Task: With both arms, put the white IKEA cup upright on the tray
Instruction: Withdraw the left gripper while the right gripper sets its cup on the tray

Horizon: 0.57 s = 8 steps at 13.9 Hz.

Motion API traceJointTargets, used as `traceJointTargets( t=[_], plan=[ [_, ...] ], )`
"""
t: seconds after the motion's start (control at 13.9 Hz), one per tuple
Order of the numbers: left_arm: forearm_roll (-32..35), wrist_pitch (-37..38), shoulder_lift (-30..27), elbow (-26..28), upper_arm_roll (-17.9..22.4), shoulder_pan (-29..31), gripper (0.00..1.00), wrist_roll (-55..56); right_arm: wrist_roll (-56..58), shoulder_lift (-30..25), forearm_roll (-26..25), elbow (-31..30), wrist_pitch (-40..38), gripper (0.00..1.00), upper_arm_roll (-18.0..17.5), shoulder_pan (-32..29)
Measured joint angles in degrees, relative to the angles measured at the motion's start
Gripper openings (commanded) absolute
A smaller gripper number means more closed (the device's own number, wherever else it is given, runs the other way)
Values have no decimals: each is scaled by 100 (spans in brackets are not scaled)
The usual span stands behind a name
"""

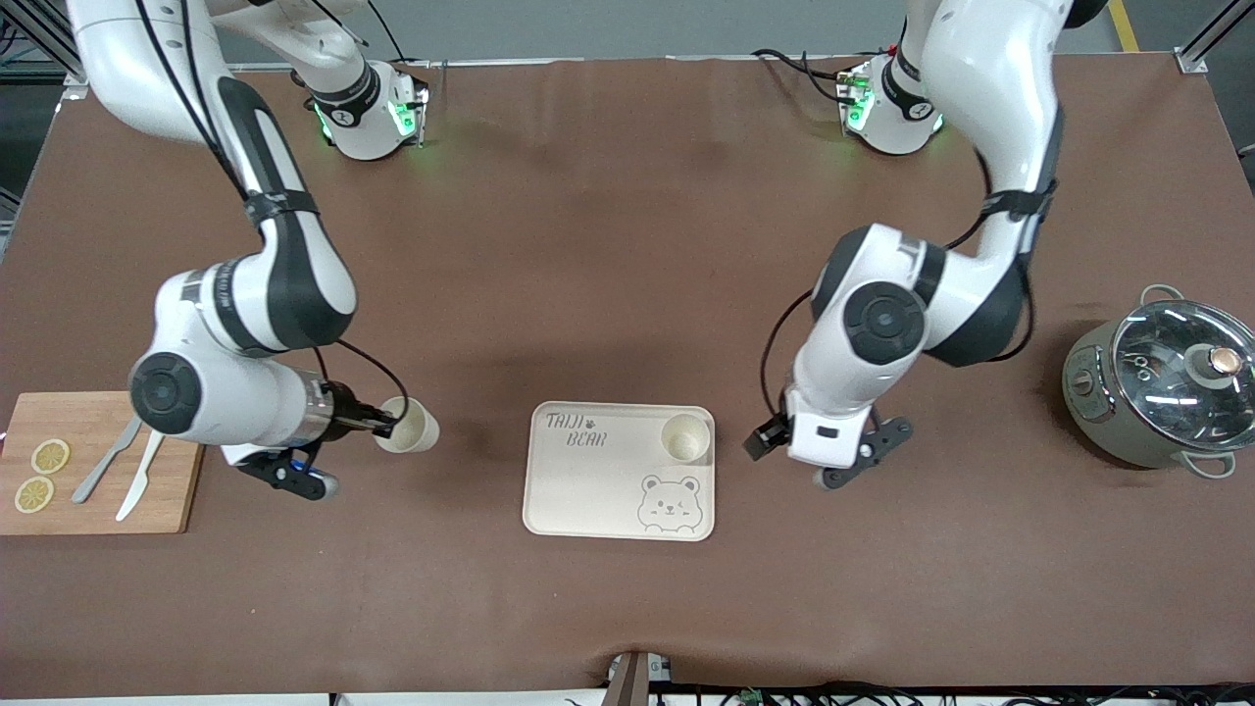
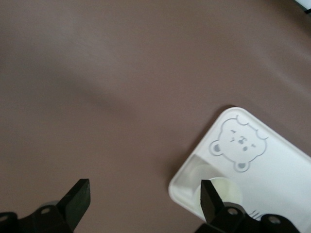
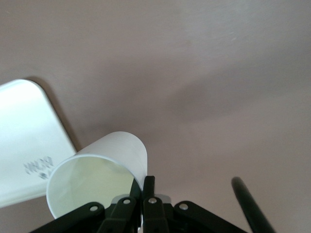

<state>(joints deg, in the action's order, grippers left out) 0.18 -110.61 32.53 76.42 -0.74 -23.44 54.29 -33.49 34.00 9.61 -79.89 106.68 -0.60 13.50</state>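
Note:
A cream tray [image 1: 588,490] with a grey bear face and "TAIJI BEAR" lettering lies near the table's middle. One white cup [image 1: 685,437] stands upright in the tray's corner toward the left arm's end. My right gripper [image 1: 384,424] is shut on the rim of a second white cup [image 1: 410,426], which lies tilted on its side, well above the table between the cutting board and the tray. The right wrist view shows this cup [image 3: 97,177], the gripper [image 3: 144,183] and the tray's corner [image 3: 24,141]. My left gripper [image 1: 863,453] is open and empty beside the tray. The left wrist view shows it [image 2: 144,196] with the tray [image 2: 272,165].
A wooden cutting board [image 1: 88,520] with two lemon slices and two knives lies at the right arm's end of the table. A grey-green pot with a glass lid [image 1: 1167,387] stands at the left arm's end.

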Motion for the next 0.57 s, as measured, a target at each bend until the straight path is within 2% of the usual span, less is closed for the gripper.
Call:
traceJointTargets(
  t=[0.29,0.57],
  plan=[
    [60,838,-587,8,21,454,100,-773,-1070,462,24,133,928,0,-6,552],
    [85,1315,-951,23,30,1143,100,-1691,-1896,794,25,151,1563,0,-4,1061]
  ],
)
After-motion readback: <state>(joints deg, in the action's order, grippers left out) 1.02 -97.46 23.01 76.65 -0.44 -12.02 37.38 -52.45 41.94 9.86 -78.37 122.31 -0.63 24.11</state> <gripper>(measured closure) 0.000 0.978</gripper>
